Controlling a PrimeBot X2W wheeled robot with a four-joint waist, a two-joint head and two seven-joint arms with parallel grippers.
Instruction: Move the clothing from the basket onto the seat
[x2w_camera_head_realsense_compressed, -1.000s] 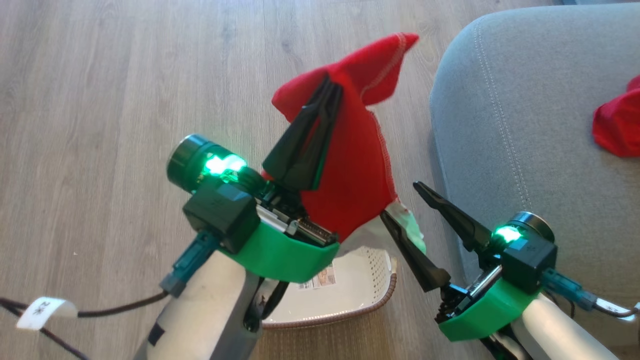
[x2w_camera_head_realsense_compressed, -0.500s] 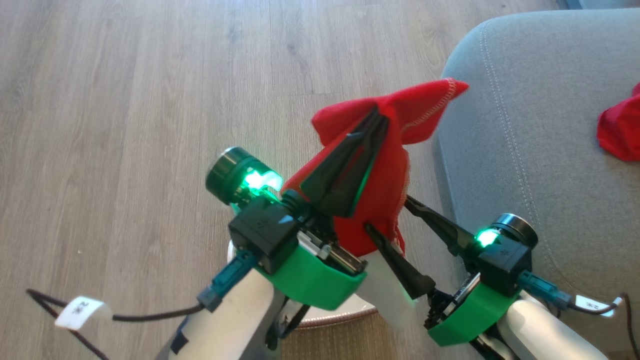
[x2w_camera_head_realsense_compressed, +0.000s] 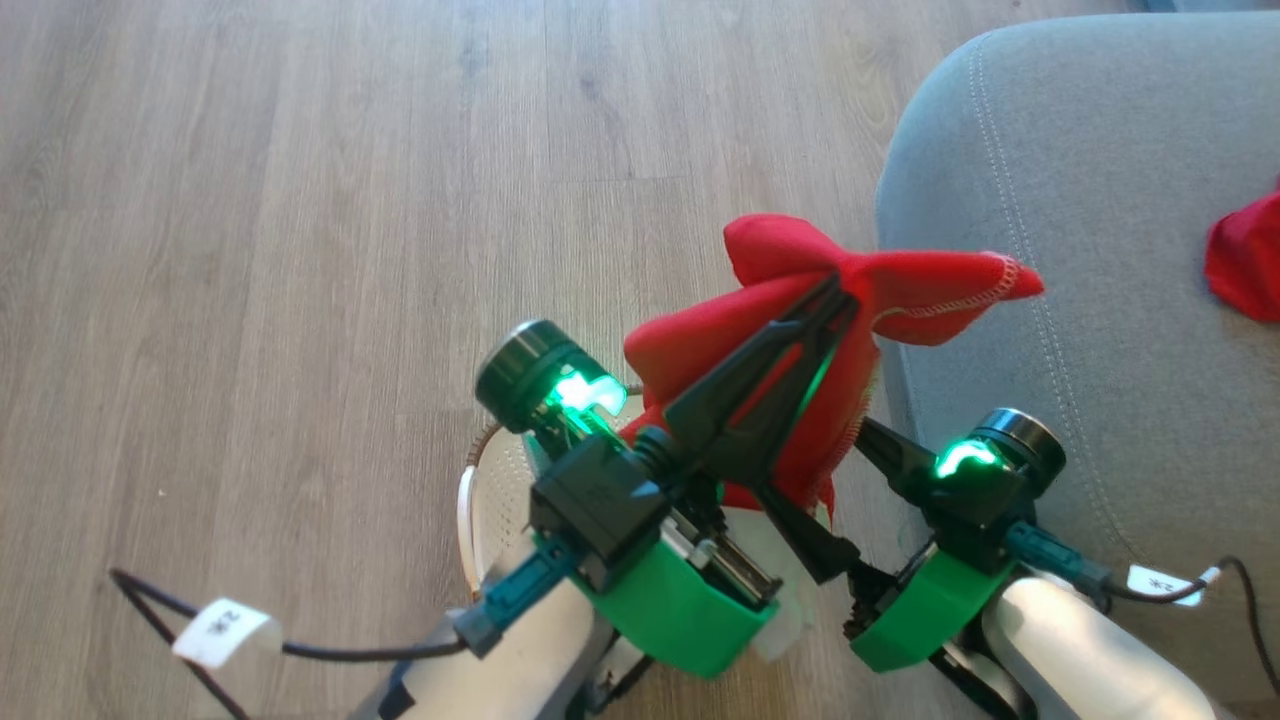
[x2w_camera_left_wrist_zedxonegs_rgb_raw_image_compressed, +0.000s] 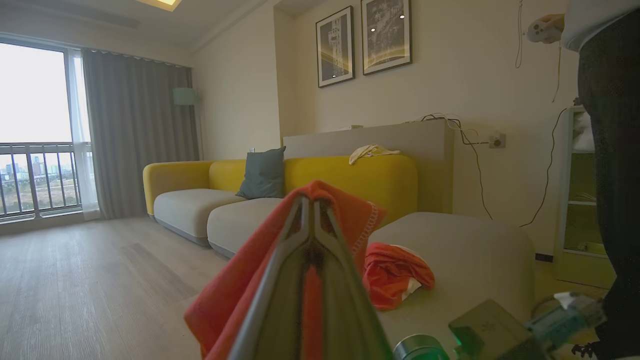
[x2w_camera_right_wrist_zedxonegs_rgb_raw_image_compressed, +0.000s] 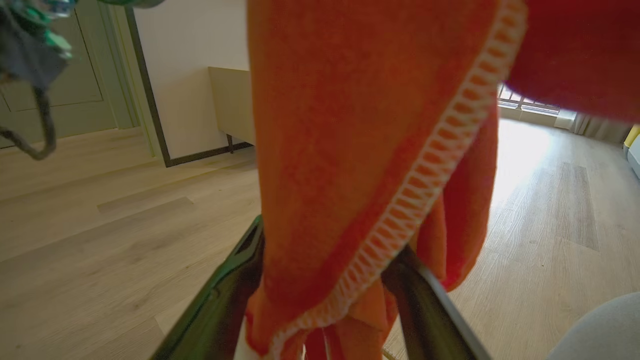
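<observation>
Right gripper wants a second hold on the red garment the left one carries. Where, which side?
The hanging lower fold, at the stitched hem, from below. The red garment droops from the shut left gripper down between the right gripper's open fingers, so closing there should catch it.

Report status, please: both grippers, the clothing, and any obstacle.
Left gripper shut on red garment, held up near seat edge. Right gripper open, cloth hanging between its fingers: snag risk. Second garment lies on seat.
</observation>
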